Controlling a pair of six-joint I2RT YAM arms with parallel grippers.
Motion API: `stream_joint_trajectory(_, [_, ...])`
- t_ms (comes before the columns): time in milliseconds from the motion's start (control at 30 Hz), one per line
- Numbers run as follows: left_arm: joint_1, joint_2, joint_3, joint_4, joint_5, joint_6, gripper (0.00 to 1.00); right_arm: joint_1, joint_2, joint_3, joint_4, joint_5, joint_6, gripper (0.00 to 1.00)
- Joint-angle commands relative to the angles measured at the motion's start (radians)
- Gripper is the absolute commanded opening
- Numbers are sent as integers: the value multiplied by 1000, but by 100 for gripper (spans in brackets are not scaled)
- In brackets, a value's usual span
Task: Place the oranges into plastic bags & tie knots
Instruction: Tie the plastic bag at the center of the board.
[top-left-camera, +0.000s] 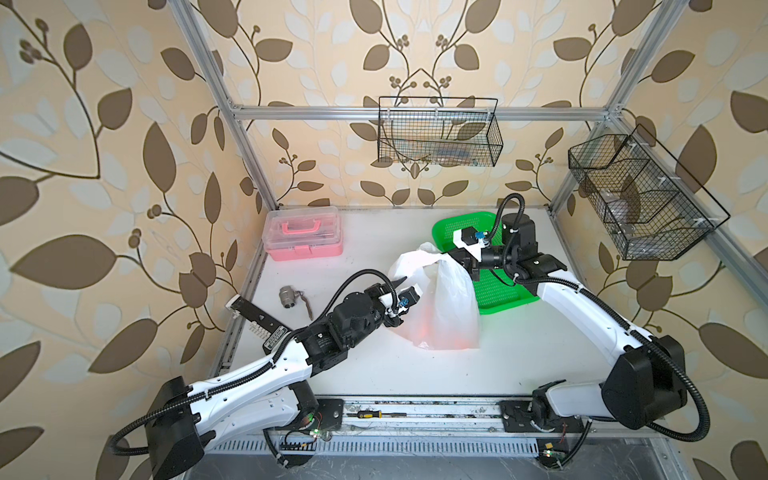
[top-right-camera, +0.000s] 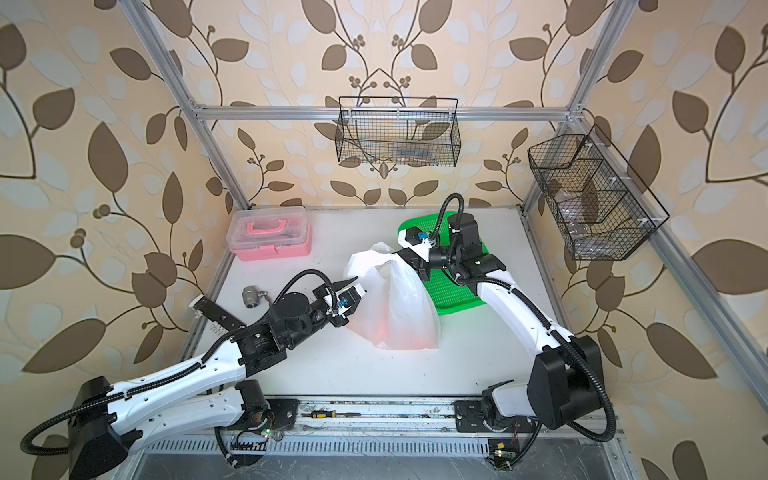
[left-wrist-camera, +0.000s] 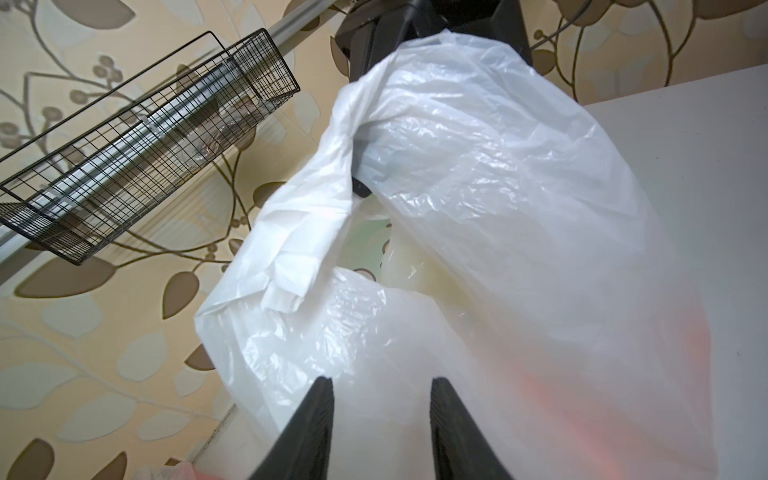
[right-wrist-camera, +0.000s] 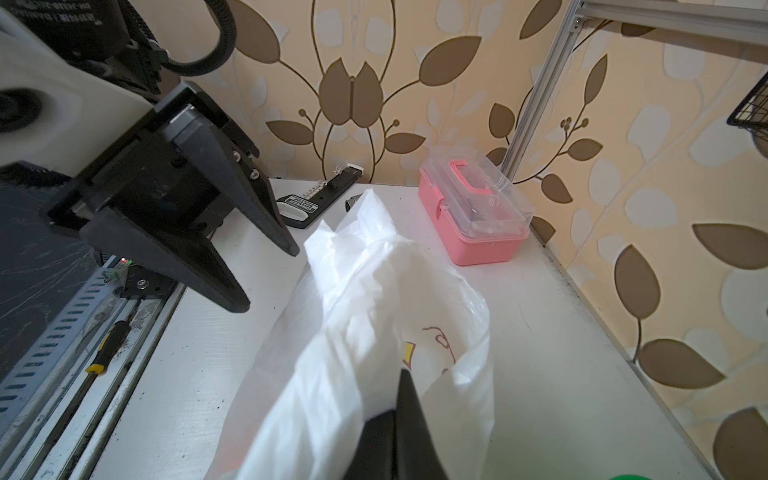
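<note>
The plastic bag (top-left-camera: 446, 299) (top-right-camera: 405, 303) stands mid-table, thin and translucent white, pulled up to a peak. My right gripper (top-left-camera: 466, 266) (top-right-camera: 415, 264) (right-wrist-camera: 405, 376) is shut on the bag's top edge, and film drapes over its fingers. A cartoon print and a yellow patch show inside the bag's mouth in the right wrist view. The oranges (top-left-camera: 432, 332) (top-right-camera: 384, 330) (left-wrist-camera: 623, 395) appear only as an orange glow through the bag's bottom. My left gripper (top-left-camera: 405, 291) (left-wrist-camera: 380, 382) (right-wrist-camera: 266, 278) hangs open just beside the bag's left side, with nothing between its fingers.
A green mesh basket (top-left-camera: 494, 291) lies behind the bag under the right arm. A pink toolbox (top-left-camera: 305, 235) sits at the back left, with a metal valve (top-left-camera: 291, 297) and a black tool (top-left-camera: 253, 316) nearer. Wire baskets (top-left-camera: 440, 133) (top-left-camera: 640, 199) hang on the walls.
</note>
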Motion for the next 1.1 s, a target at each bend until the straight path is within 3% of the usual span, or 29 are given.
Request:
stream_joint_trajectory(0, [6, -5, 20, 123, -35, -2, 40, 4, -23, -14, -13, -6, -12, 0])
stream_joint_trajectory(1067, [21, 116, 79, 247, -70, 72, 32, 7, -28, -13, -11, -14, -11, 0])
